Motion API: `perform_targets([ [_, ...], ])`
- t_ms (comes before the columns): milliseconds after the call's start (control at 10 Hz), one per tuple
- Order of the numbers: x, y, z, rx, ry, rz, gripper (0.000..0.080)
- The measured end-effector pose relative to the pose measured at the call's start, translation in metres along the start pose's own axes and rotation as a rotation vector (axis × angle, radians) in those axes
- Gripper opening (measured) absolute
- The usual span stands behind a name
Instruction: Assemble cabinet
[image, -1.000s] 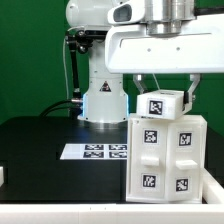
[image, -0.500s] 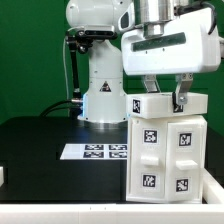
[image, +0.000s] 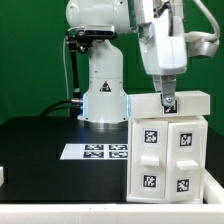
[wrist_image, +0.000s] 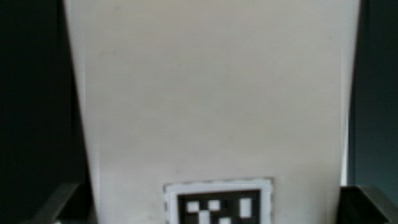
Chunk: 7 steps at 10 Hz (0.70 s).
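The white cabinet body (image: 165, 155) stands upright at the exterior view's right, with tags on its front. A white top block (image: 192, 102) lies flat across its top. My gripper (image: 168, 104) comes down from above and is shut on this block, with one dark finger showing against the block's front face. In the wrist view the block (wrist_image: 205, 100) fills the frame as a long white face with a tag near my gripper (wrist_image: 215, 206). A dark fingertip (wrist_image: 61, 206) shows at each side of it.
The marker board (image: 95, 151) lies flat on the black table, left of the cabinet. The arm's white base (image: 103, 95) stands behind it. A small white part (image: 3, 174) sits at the exterior view's left edge. A white rail (image: 60, 213) runs along the front.
My wrist has turned about its vertical axis above the cabinet. The top block has turned with it and now lies square on the cabinet body.
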<state>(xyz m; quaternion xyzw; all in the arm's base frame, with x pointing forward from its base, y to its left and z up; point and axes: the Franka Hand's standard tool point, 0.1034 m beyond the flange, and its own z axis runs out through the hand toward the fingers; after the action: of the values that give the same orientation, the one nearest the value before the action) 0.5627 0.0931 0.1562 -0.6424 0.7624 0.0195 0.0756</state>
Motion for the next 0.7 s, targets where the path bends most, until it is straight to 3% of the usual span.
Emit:
perform_targets([
  [200, -0.0014, -0.0026, 0.0009, 0.028, -0.024, 0.193, 0.0554],
  [400, -0.0017, -0.0029, 0.0010, 0.029, -0.025, 0.232, 0.0554],
  [500, -0.0022, -0.0025, 0.0014, 0.029, -0.025, 0.222, 0.0554],
  [600, -0.0036, -0.0015, 0.0000, 0.019, -0.025, 0.179, 0.0627],
  [700, -0.0081, -0.0011, -0.0071, -0.002, -0.033, 0.108, 0.0643],
])
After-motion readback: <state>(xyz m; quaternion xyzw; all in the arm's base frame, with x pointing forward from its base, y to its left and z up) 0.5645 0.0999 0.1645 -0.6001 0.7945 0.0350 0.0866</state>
